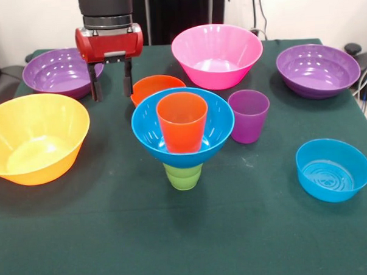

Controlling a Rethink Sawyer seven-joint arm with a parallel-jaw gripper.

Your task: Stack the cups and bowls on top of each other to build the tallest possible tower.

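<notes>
I am holding my end effector spread wide with nothing between its two dark fingers, hanging over the worktop at about eleven o'clock from the tower. The tower is standing near the worktop's middle: the green cup is sitting rim-up at the bottom, the medium blue bowl is resting upright on it, and the orange cup is standing upright inside that bowl. The small orange bowl is sitting on the worktop just behind the blue bowl, at twelve o'clock from it and just beside my fingers. The purple cup is standing upright at three o'clock from the tower, just beside the blue bowl's rim. The yellow-orange bowl is sitting at nine o'clock, the pink bowl at one o'clock, purple bowls at far left and far right, and the shallow blue bowl at four o'clock.
</notes>
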